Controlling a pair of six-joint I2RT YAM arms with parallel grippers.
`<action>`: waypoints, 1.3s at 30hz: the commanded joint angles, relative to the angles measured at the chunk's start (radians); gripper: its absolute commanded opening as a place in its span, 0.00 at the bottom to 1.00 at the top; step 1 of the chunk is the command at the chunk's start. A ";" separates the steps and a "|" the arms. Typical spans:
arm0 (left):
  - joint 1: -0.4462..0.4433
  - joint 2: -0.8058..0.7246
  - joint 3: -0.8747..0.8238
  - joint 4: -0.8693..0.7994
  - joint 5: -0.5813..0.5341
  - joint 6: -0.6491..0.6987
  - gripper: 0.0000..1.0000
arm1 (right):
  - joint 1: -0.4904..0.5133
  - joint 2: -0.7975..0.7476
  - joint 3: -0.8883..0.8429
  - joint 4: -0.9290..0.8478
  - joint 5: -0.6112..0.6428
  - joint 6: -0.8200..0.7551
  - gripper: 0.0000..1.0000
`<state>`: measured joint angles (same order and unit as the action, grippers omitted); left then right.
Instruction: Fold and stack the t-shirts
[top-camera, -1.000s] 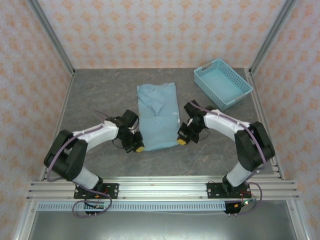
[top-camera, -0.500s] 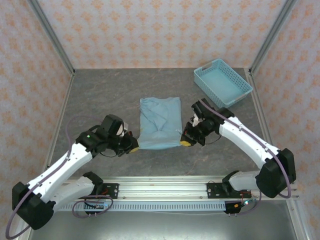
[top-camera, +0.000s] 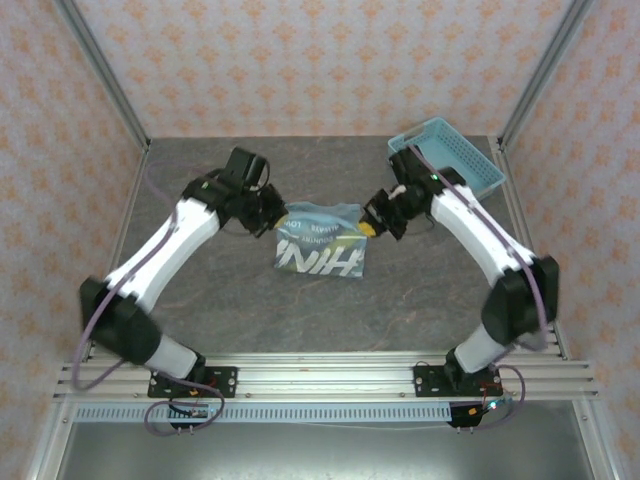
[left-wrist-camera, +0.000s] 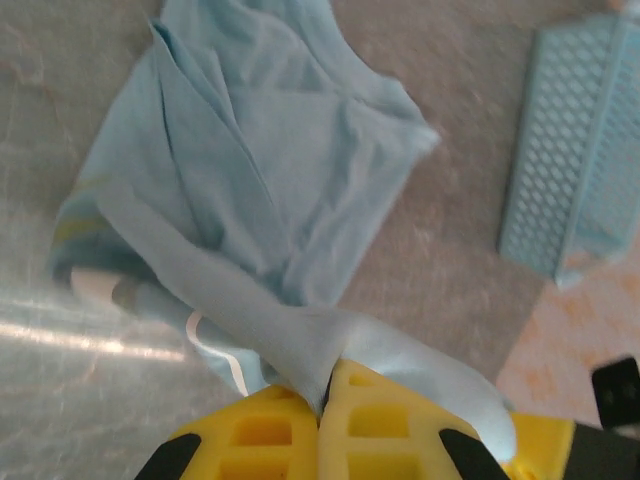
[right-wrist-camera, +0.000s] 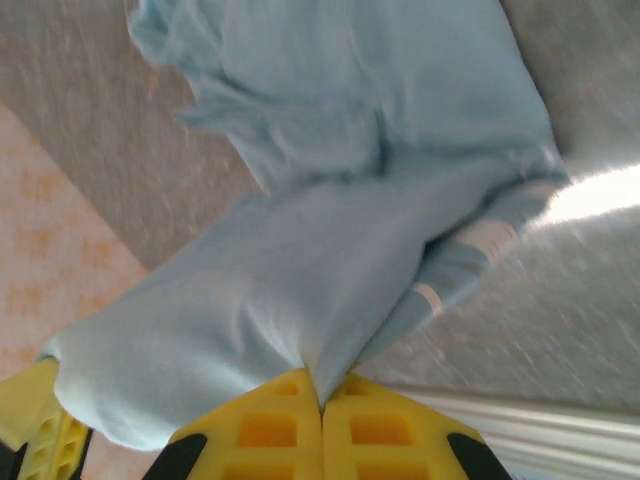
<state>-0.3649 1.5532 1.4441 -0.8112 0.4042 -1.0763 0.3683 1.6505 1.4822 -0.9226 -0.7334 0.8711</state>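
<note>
your left fingers (top-camera: 279, 226) are pinched shut on one corner of the soft light teal-blue cloth t-shirt (top-camera: 320, 250). in the left wrist view the yellow pads of those fingers (left-wrist-camera: 270, 440) meet with a thin fold of the t-shirt (left-wrist-camera: 270, 150) squeezed between them. from that pinch the cloth runs out to the rest of the garment, which hangs rumpled above the grey mottled desk (left-wrist-camera: 450, 260) just ahead of the fingertips.

between your two pairs of fingers, seen from above, the shirt hangs above the desk (top-camera: 200, 180). bold white printed lettering faces up on the flap nearer the arm bases, and the held edge spans straight from one grip to the other.

your right fingers (top-camera: 368, 228) are likewise clamped shut on the opposite corner. the right wrist view shows the yellow pads (right-wrist-camera: 280, 425) pressed together on a bunched fold, with the t-shirt (right-wrist-camera: 330, 150) hanging ahead of them over the desk (right-wrist-camera: 560, 300).

beyond and to the right of the right fingers, the rigid light blue plastic lattice basket (top-camera: 465, 160) sits at the far right corner of the desk, apart from the shirt. the left wrist view catches the basket (left-wrist-camera: 570, 150) to the right of the left fingers.
</note>
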 joint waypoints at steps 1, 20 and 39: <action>0.083 0.207 0.158 -0.022 -0.039 0.003 0.00 | -0.044 0.191 0.189 0.026 0.069 0.091 0.00; 0.110 0.244 0.121 0.056 -0.031 -0.021 0.65 | -0.098 0.305 0.262 0.173 0.199 -0.116 0.50; -0.245 0.168 -0.506 0.903 -0.234 -0.816 0.64 | -0.080 -0.379 -0.574 0.792 0.013 0.051 0.56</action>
<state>-0.5961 1.6905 0.9211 -0.0254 0.2481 -1.8038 0.2935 1.3182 0.9066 -0.1738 -0.6968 0.9218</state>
